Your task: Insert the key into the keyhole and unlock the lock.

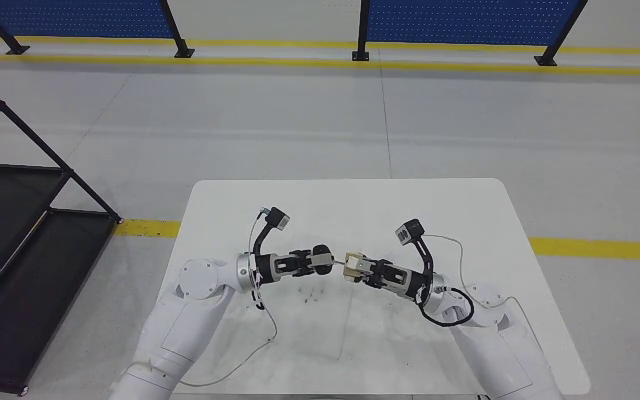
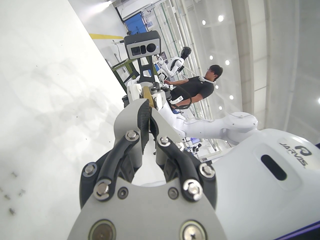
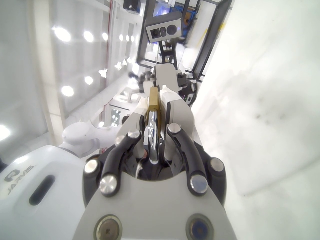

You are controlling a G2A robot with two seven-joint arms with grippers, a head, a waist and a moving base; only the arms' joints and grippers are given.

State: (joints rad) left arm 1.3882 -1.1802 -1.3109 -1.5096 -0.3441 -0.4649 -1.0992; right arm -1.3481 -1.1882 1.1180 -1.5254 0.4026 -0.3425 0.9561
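Above the middle of the white table [image 1: 440, 220] the two grippers meet tip to tip. My right gripper [image 1: 360, 269] [image 3: 156, 101] is shut on a brass padlock [image 1: 350, 265] [image 3: 153, 112]. The lock's chrome shackle [image 3: 152, 136] points back toward the wrist. My left gripper [image 1: 328, 260] [image 2: 149, 108] is shut, its ribbed pads [image 2: 143, 118] pressed together on the key, which is almost wholly hidden between them. In the left wrist view the lock [image 2: 146, 93] sits right at my left gripper's tips, held by the taped fingers [image 2: 135, 89] of the right gripper.
A black frame cart [image 1: 40, 240] stands on the floor left of the table. Blue barriers [image 1: 470, 20] line the far side. Small dark specks [image 1: 310, 292] and bits [image 2: 12, 193] lie on the table under the left arm.
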